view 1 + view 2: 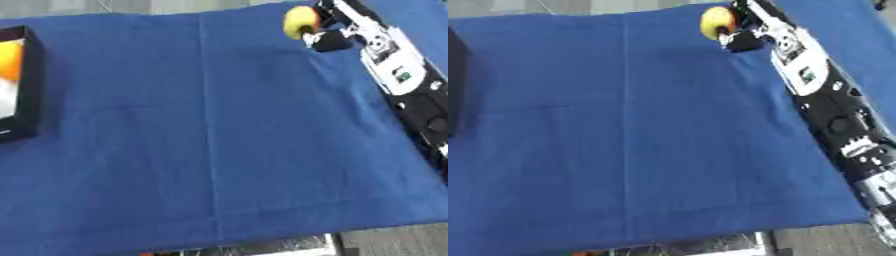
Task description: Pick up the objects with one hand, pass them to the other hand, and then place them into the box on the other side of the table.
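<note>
A round yellow fruit with a reddish patch is at the far right of the blue-covered table. My right hand is curled round it, thumb below and fingers behind, with the arm running in from the lower right. A black box stands at the left edge, with an orange-yellow object inside it. The fruit is lifted off the cloth. My left hand shows in neither view.
A blue cloth covers the whole table, with a crease running front to back. The table's front edge lies near the bottom, with grey floor and a metal part below it.
</note>
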